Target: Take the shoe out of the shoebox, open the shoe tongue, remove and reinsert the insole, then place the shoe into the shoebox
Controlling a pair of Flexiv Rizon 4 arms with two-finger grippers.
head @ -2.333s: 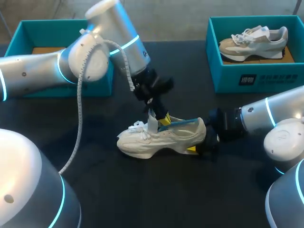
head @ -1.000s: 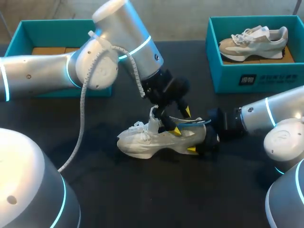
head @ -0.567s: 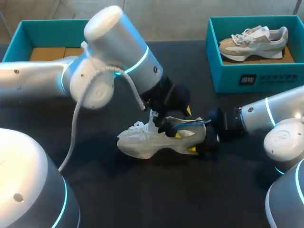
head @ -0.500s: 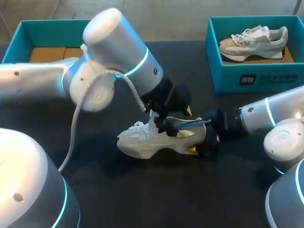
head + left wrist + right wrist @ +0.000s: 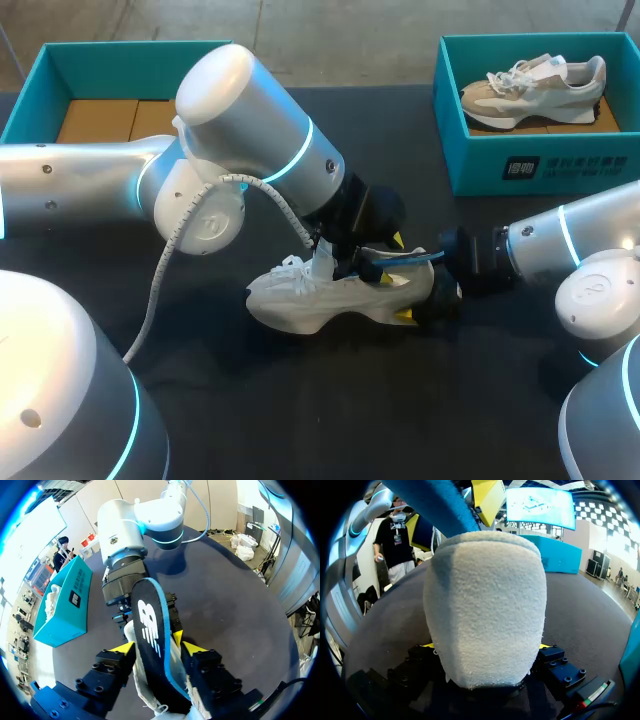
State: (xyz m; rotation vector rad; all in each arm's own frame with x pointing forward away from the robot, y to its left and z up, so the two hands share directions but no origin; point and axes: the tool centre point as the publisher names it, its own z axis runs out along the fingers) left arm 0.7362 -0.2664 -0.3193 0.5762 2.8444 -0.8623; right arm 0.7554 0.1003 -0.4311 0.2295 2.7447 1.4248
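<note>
Lying on its sole near the middle of the black table (image 5: 300,420), the white shoe (image 5: 320,298) points its toe to the left and its heel to the right, well apart from both boxes. My right gripper (image 5: 428,298) comes in from the right and is clenched on the heel; in the right wrist view the fuzzy heel (image 5: 485,605) fills the space between the fingers, with a sliver of yellow fingertip (image 5: 543,645) pressed against each side. My left gripper (image 5: 390,262) hangs over the shoe's opening from the far left side, its jaws closing on the insole (image 5: 408,257), which rises out of the shoe toward the heel. In the left wrist view the dark, blue-edged insole (image 5: 150,630) stands up between the two yellow tips, one on each side with a gap still left, and the right arm (image 5: 130,540) is just ahead of it. The tongue (image 5: 322,262) stands raised beside the laces. A teal shoebox (image 5: 40,70) sits at the far left showing brown card inside; another teal box (image 5: 520,165) at the far right holds a second shoe (image 5: 535,90).
</note>
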